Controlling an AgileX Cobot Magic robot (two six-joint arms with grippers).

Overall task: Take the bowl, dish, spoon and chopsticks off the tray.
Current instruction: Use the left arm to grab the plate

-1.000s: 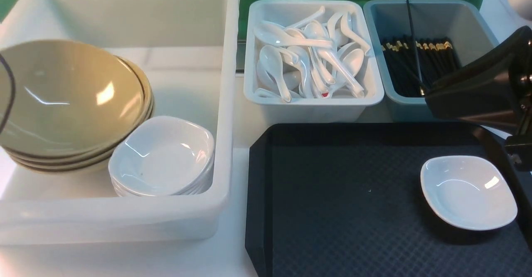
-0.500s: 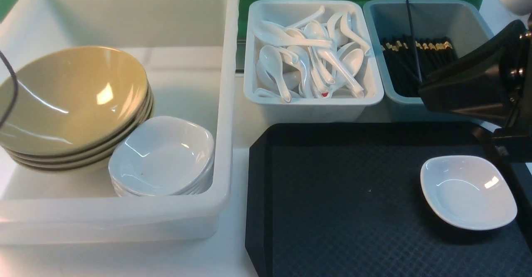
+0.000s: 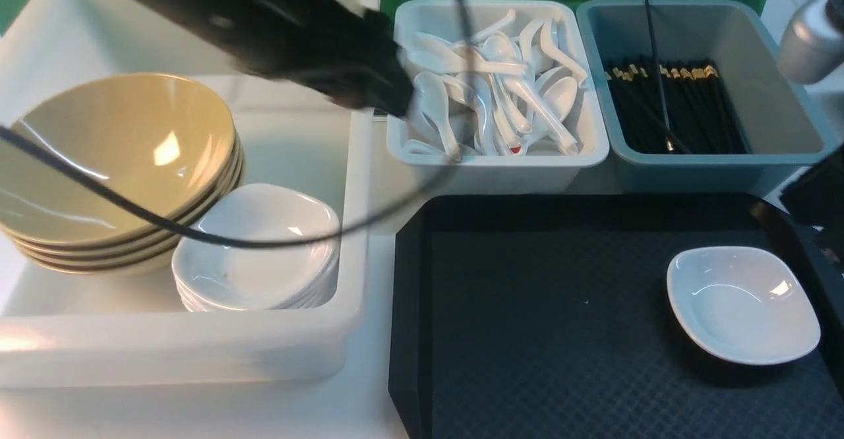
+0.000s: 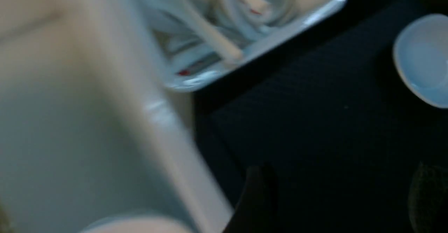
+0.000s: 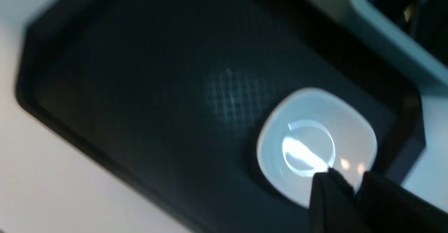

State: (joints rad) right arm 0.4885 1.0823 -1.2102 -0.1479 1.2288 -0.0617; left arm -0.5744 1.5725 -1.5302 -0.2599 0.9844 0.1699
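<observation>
The dish (image 3: 743, 304) sits alone on the tray (image 3: 527, 333), well below the nearer right gripper (image 5: 351, 187), jaws nearly closed and empty.

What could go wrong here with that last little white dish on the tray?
1. The dish is glossy and shallow and sits close to the tray rim, so the right gripper, nearly closed high above it, might slip off or push it against the rim.
2. The left arm reaches across the tub, its cable drooping over the stacked dishes; it could snag them.
</observation>
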